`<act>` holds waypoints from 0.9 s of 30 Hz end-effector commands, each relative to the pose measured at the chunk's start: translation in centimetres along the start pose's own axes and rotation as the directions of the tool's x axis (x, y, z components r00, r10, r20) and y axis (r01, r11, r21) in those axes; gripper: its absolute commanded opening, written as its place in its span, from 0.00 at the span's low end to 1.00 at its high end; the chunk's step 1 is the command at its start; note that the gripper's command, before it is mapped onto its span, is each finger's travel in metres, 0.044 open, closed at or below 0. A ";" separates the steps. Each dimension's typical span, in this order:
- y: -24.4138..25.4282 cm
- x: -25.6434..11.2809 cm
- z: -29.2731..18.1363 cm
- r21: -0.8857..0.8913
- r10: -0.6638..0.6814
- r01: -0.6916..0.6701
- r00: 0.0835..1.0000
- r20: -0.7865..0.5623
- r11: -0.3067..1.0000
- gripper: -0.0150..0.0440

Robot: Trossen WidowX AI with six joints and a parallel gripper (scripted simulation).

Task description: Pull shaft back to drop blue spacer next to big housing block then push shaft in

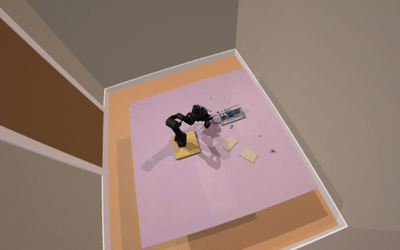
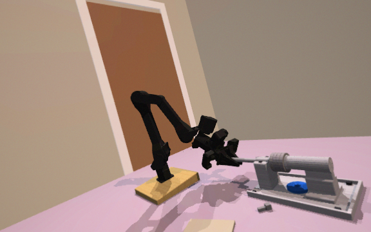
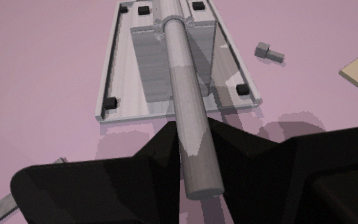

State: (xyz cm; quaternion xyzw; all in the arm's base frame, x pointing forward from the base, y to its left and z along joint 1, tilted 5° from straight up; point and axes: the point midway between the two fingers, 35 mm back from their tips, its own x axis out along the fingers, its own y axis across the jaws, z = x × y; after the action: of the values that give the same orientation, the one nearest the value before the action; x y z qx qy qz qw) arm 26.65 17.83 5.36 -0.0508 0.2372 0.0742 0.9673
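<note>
My gripper (image 2: 237,160) (image 3: 188,127) is shut on the grey shaft (image 2: 248,160) (image 3: 187,95), near its free end; the tip shows between the fingers in the wrist view. The shaft runs through the small support block (image 2: 265,175) (image 3: 150,65) towards the big housing block (image 2: 321,180). The blue spacer (image 1: 230,114) (image 2: 297,187) is off the shaft and lies low, nearly flat, over the base tray between the blocks. A group of grey spacers (image 2: 278,162) sits at shaft height by the housing's round barrel (image 2: 311,163). The shaft's inner end is hidden.
The base tray (image 2: 304,205) (image 3: 125,118) has raised rims. A grey bolt (image 2: 265,207) (image 3: 268,52) lies beside it. Two beige plates (image 1: 230,143) (image 1: 248,155) lie nearer the tray than the arm's base board (image 1: 189,153). A grey bar (image 3: 0,207) lies at the wrist view's lower left.
</note>
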 end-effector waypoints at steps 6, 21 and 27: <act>0.0 0.4 0.3 -0.001 -0.001 0.001 1.000 0.002 1.000 0.25; 0.0 0.9 0.6 -0.001 -0.001 0.001 1.000 0.003 1.000 0.25; 0.0 1.1 0.7 -0.001 -0.001 0.001 1.000 0.003 1.000 0.25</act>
State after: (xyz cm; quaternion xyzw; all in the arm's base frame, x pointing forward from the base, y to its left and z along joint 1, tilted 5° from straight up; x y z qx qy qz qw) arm 27.70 18.02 5.42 -0.0507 0.2365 0.0746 0.9674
